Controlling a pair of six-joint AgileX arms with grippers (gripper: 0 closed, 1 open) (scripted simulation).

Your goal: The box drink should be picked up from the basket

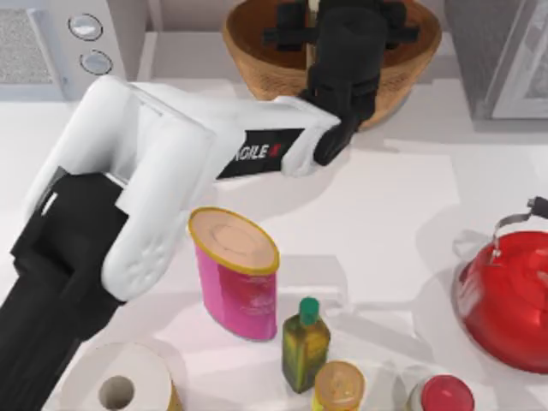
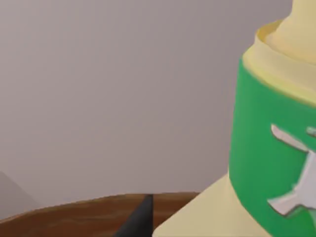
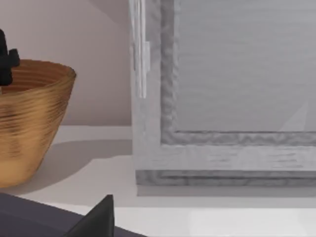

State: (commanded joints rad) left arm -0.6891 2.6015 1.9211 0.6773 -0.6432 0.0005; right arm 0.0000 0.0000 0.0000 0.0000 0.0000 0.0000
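Observation:
The basket point(image 1: 257, 73), a wide tan wicker bowl, stands at the back of the table; its wall also shows in the right wrist view point(image 3: 29, 123). My left arm reaches across the table and holds the left gripper point(image 1: 336, 26) down inside the basket. A sliver of the pale yellow box drink point(image 1: 313, 7) shows beside the gripper. In the left wrist view the box drink point(image 2: 276, 148) stands very close, pale yellow with a green panel bearing white marks, above the basket's brown rim point(image 2: 74, 215). My right gripper point(image 3: 98, 222) is parked off to the right, low over the table.
A pink yellow-rimmed canister point(image 1: 235, 274), a green-capped bottle point(image 1: 306, 342), an orange-lidded jar point(image 1: 340, 385) and a red-lidded item point(image 1: 445, 396) crowd the front. A red kettle point(image 1: 509, 300) sits right, a paper roll point(image 1: 120, 385) front left. Grey appliances point(image 1: 505, 51) flank the basket.

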